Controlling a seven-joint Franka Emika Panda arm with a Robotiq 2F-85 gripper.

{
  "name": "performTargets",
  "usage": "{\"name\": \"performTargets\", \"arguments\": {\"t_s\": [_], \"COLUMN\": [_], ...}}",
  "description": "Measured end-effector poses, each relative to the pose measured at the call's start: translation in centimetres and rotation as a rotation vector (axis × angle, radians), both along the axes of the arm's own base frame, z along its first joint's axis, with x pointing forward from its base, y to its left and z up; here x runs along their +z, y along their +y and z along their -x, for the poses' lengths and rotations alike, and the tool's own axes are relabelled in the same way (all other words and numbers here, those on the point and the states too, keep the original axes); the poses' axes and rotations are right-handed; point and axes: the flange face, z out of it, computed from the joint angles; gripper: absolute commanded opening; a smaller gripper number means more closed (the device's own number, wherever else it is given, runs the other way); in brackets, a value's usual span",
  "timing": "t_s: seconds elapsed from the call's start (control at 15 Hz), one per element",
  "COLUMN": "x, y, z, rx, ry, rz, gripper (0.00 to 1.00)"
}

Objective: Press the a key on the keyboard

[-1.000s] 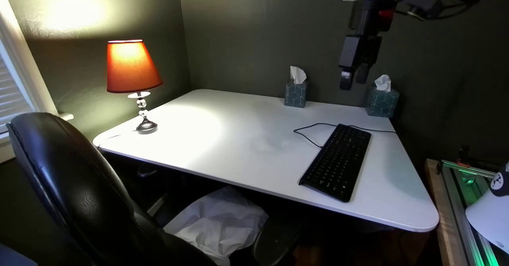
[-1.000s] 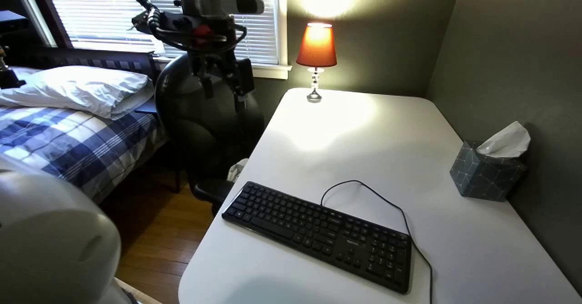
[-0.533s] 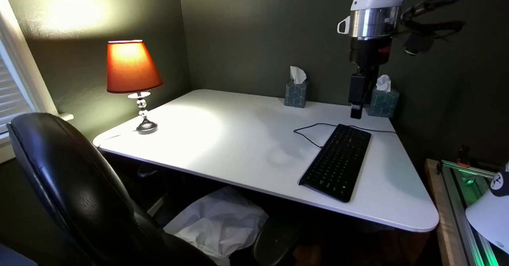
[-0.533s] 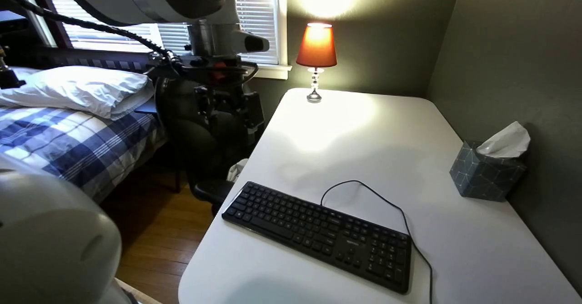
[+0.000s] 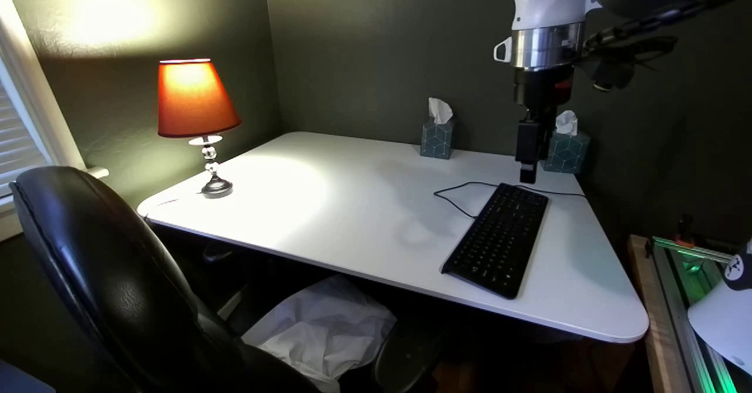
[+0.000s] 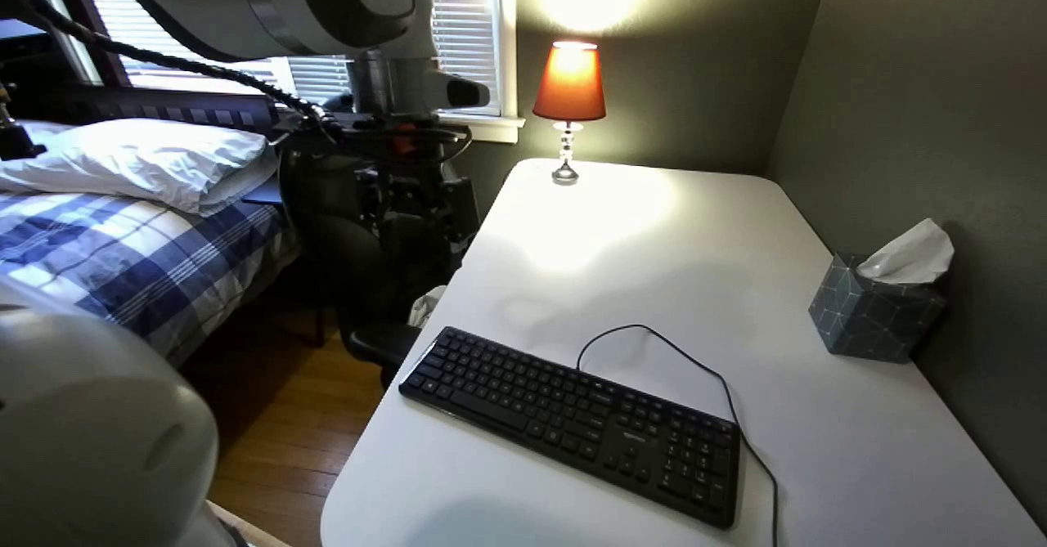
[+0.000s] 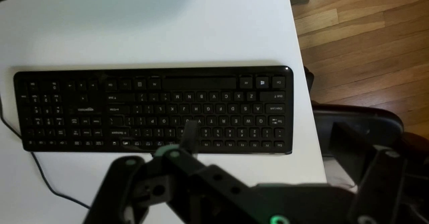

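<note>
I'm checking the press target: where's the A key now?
In the wrist view, the A key sits toward the right end of the keyboard, between Caps Lock and the S key.

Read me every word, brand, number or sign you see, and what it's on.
"QWERTY", "IOP": keyboard, upper letter row
"ASDFGHJKL": middle row
"ZXCVBNM": lower row
"1" to "6": number row
"1" to "9": number pad
"Caps Lock": key
"Tab": key
"Shift": key
"Ctrl": corner key
"Alt": key
"Backspace": key
Windows sign: key beside "Ctrl"
Too small or blurred: brand mark, most other legends, round sign on white robot part.
</note>
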Motion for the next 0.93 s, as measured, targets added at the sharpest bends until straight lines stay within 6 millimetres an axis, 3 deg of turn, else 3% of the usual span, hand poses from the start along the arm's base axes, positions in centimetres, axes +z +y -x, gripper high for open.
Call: {"name": "performTargets", "arguments": {"t_s": [0.53,0.93], "x": [-5.1,-7.3], "y": [-1.2,-2.1], "z": [-0.3,-1.0], "rx": [0.098,0.177], "ry": [0.162,0.205], "rz": [-0.054,-0.078], "gripper": [1.0,1.0]}}
